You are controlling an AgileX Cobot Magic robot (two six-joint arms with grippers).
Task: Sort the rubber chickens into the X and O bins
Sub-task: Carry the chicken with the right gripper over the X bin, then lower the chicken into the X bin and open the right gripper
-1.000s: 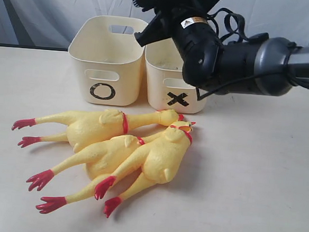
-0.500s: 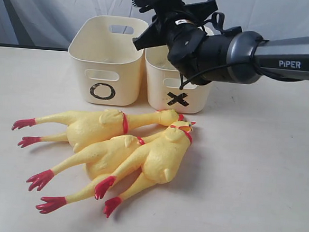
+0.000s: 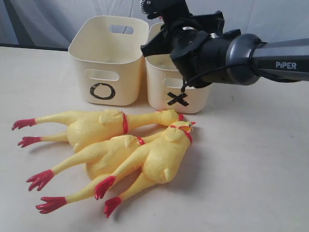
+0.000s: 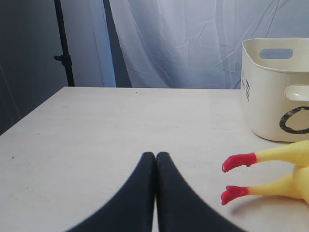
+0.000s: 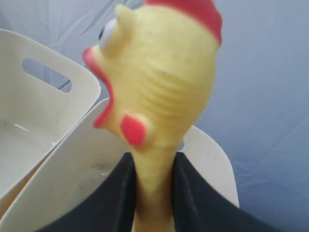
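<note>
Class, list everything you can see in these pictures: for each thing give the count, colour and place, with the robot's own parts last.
Chickens on the table: three, yellow with red feet, lying together before the tubs.
Held chicken: one, yellow with red comb, above the tubs.
O tub: one, cream, on the table, left.
X tub: one, cream, right beside the O tub.
Table: one, beige, under the tubs.
Curtain: one, whitish, behind the table.
Pole: one, black, beyond the table.
Left gripper: one, black, shut, low over the table.
Right gripper: one, black, shut on the held chicken's neck.
</note>
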